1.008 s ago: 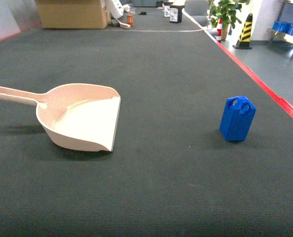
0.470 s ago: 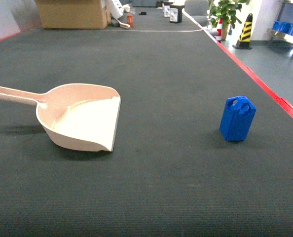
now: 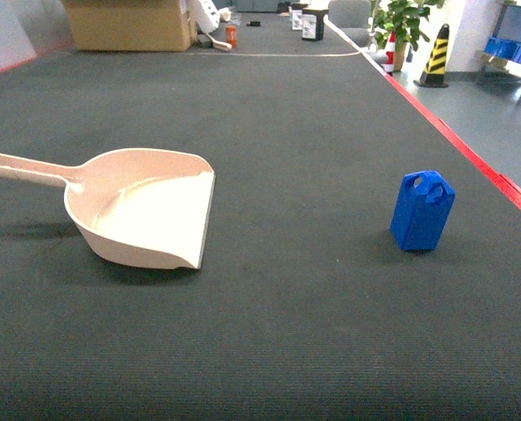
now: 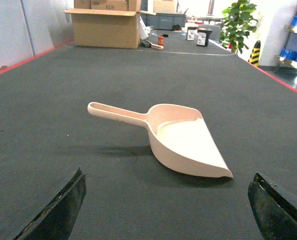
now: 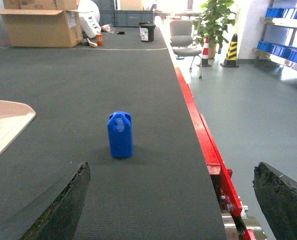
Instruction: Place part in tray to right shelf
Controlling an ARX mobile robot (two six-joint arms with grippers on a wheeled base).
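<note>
The part [image 3: 423, 210] is bright blue, the tray [image 3: 146, 210] pale beige. The worktop [image 3: 287, 132] is dark charcoal with a red edge stripe [image 3: 471, 153].

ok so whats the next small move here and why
Probably bring the right gripper forward and down toward the small bright-blue plastic block. It stands upright on the dark mat, untouched, apart from the beige dustpan-shaped scoop, which holds nothing. The gripper's jaws are spread wide with the block ahead between them, slightly left of centre, so it seems best placed to grasp.
</note>
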